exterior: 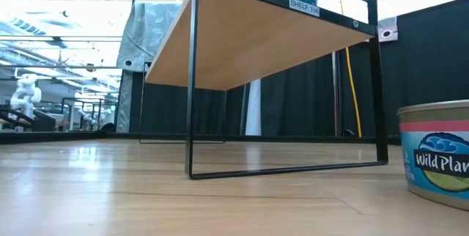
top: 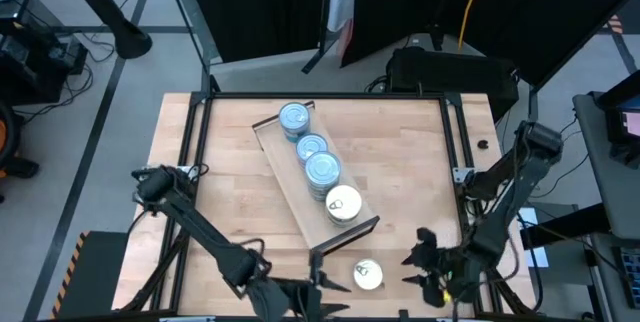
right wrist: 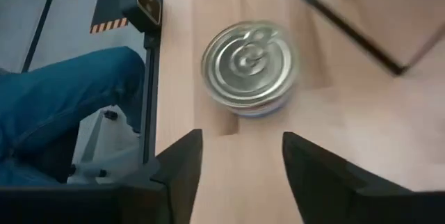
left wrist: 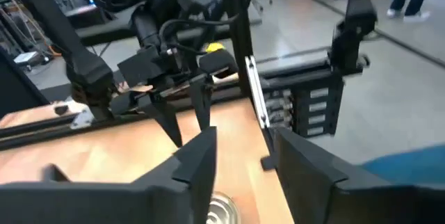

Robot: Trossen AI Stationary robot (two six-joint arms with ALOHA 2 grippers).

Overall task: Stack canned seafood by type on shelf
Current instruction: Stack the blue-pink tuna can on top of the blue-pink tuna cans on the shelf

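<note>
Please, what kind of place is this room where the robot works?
Probably a robotics lab or workshop. The wooden table stands in a black metal frame, cables lie on the grey floor, black curtains hang behind, and racks of equipment fill the hall beyond.

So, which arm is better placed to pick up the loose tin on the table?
Probably the right: its pincer is open with the loose tin straight ahead. The left pincer, also open, is near too.

Light-wood worktop (top: 230, 177) with a black metal frame (top: 192, 142) along its edges, black curtain (top: 500, 2) beyond the far side, yellow cable (top: 470, 2) hanging against it, a person's blue-jeaned leg (right wrist: 62, 106) off the worktop edge beside the right jaws
</note>
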